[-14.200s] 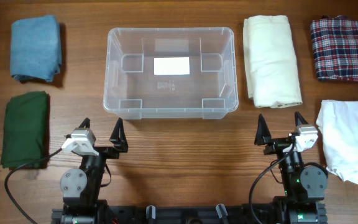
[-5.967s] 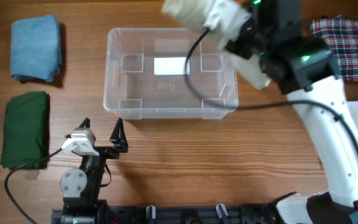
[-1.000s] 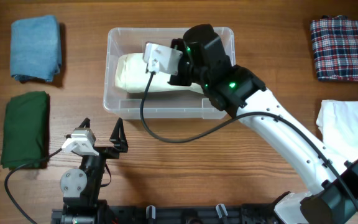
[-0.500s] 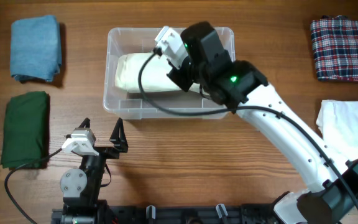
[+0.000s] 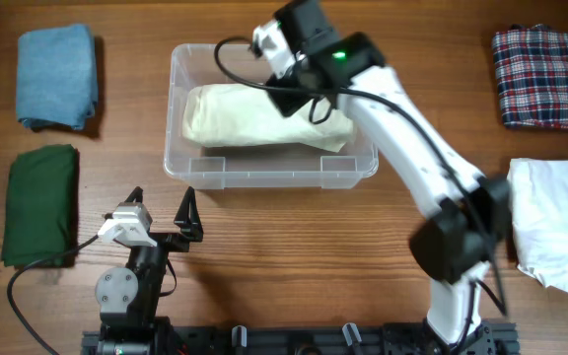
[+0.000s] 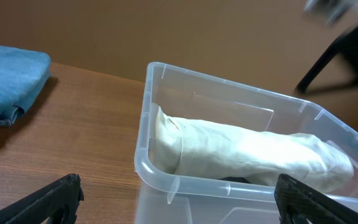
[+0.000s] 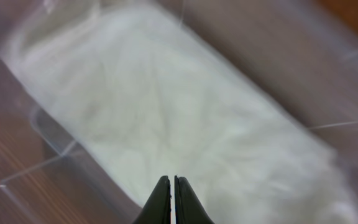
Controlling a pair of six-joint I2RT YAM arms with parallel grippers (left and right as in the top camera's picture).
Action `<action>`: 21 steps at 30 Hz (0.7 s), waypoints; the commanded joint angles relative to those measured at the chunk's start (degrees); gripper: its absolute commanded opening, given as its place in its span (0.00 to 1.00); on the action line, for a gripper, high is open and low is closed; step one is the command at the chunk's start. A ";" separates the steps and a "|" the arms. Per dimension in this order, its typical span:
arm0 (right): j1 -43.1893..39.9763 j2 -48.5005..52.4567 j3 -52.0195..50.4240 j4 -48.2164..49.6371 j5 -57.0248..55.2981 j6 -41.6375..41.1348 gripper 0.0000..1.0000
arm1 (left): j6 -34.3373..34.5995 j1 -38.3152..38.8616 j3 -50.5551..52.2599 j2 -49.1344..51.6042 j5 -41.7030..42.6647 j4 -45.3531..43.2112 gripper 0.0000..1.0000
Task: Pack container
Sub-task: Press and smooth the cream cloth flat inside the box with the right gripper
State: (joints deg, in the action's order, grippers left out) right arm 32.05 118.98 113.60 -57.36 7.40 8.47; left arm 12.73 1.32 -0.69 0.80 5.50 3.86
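Step, as I read it: item 1 of 5 is packed. The cream cloth [image 5: 264, 116] lies lengthwise in the container [image 5: 177, 59], directly below my right jaws. Those are pinched together with nothing between them. My left jaws are spread wide and empty, held still above the bench [image 5: 284, 266], with the container just ahead of them.

Next move, my guess: lift the right jaws clear of the rim, open them, and go for the plaid cloth [image 5: 538, 77] or white cloth [image 5: 555, 227], both well off to their right. I need to bite through the whole fold or it will unroll in transit. The blue cloth [image 5: 57, 77] and green cloth [image 5: 39, 202] sit on the left jaws' side.

Views:
- Overhead shows all 4 loose cloths, but my right fingertips are hidden under the arm.
- Right wrist shows the closed tips, blurred, and none of the loose cloths.
- Left wrist gives the side-on look: the cream cloth sits below the rim, so there's room on top.
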 commanded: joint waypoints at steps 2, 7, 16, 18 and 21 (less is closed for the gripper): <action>0.15 4.26 0.61 -1.14 3.78 -1.11 0.04 | -0.31 -0.44 0.35 -0.37 0.24 0.07 1.00; 0.15 5.97 0.50 -3.15 6.75 -1.11 0.04 | -0.31 -0.44 0.35 -0.37 0.24 0.07 1.00; 0.17 10.03 0.39 -8.28 7.74 -0.74 0.04 | -0.31 -0.44 0.35 -0.37 0.24 0.07 1.00; 0.17 10.99 0.39 -8.90 7.74 -0.72 0.04 | -0.31 -0.44 0.35 -0.37 0.24 0.07 1.00; 0.17 11.82 0.39 -9.49 7.72 -0.68 0.04 | -0.33 -0.44 0.35 -0.37 0.24 0.07 1.00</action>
State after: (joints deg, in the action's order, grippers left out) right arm 32.10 129.05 113.60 -66.48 14.17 8.10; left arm 12.73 1.32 -0.69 0.80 5.50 3.86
